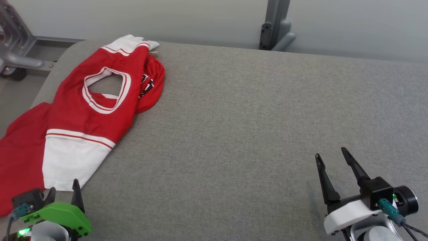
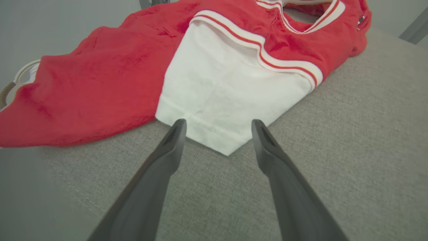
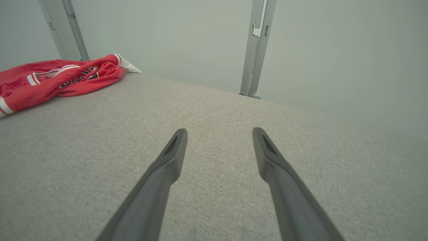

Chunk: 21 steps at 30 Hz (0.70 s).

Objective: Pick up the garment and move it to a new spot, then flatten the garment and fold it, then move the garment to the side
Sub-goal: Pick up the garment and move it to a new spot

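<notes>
Right now my left jaws stand wide apart and hold nothing, low over the table (image 1: 234,117) at 7 o'clock in the head view. Straight ahead of them, at 12 o'clock, the pointed corner of a white sleeve (image 2: 230,100) pokes toward me between my two left fingers (image 2: 172,144). The tips reach about to its hem. I cannot tell whether they touch the cloth.

That sleeve belongs to the red and white shirt (image 1: 77,113), which lies on the table's left part, at 10 o'clock from the middle. Its long line, sleeve to sleeve, runs from the near sleeve at 7 o'clock to the far white cuff (image 1: 132,42) at 1 o'clock. The collar opening (image 1: 105,90) faces up between them. The red body spreads toward 9 o'clock and looks to drape over the table's left edge. The far end is bunched over on itself.

My right jaws are spread just as wide, also with nothing in them, over bare table at 5 o'clock. From their fingers (image 1: 325,180) the shirt lies well apart, off toward 10 o'clock.

So I judge the left arm is the one to start the pickup, closing on the sleeve corner, while the right must cross the table to reach the far end.
</notes>
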Available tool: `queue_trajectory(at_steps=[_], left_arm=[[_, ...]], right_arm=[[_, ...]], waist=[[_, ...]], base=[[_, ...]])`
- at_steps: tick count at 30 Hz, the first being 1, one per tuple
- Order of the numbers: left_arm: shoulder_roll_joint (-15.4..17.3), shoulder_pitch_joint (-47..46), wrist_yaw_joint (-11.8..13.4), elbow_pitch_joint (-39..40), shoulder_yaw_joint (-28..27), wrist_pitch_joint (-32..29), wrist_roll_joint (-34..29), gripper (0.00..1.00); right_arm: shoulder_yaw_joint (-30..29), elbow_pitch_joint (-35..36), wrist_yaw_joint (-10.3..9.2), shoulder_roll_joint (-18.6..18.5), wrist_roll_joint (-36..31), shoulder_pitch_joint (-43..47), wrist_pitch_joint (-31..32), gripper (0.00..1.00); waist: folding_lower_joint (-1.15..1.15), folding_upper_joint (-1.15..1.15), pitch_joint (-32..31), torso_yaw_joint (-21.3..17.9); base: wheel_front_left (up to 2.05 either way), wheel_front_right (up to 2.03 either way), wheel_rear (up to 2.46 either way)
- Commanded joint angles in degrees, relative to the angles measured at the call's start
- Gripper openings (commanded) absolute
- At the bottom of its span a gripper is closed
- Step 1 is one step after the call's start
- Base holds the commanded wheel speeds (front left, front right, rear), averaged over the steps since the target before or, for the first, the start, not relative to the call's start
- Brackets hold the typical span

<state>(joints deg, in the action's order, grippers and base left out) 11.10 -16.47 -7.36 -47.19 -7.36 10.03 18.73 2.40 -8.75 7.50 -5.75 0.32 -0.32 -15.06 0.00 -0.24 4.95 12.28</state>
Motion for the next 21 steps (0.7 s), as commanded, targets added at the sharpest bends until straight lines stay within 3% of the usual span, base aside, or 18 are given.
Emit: queue_trajectory(at_steps=[1,18,19,21], left_arm=[[0.6,-1.4,0.3,-1.2,-0.4,-0.2,0.6,1.0],[2.5,-9.5,0.7,-18.0,-0.4,-0.4,2.4,1.0],[2.4,-9.7,0.5,-18.8,-0.3,-0.5,2.7,0.85],[2.3,-9.7,0.4,-20.2,0.4,-1.1,2.4,0.0]], right_arm=[[-0.2,0.0,-0.01,0.0,0.3,0.0,-0.2,1.0],[1.3,-0.3,-0.01,-1.8,0.8,-2.1,-0.2,1.0],[1.3,-0.4,-0.01,-2.0,0.8,-2.0,-0.2,1.0],[1.4,-0.5,-0.01,-2.2,1.0,-1.9,-0.2,1.0]], waist=[[0.0,0.24,1.9,-2.6],[0.0,0.24,2.7,-4.7],[0.0,0.24,2.8,-4.7],[0.0,0.24,2.9,-4.8]], base=[[0.0,0.0,0.0],[0.0,0.0,0.0],[0.0,0.0,0.0],[0.0,0.0,0.0]])
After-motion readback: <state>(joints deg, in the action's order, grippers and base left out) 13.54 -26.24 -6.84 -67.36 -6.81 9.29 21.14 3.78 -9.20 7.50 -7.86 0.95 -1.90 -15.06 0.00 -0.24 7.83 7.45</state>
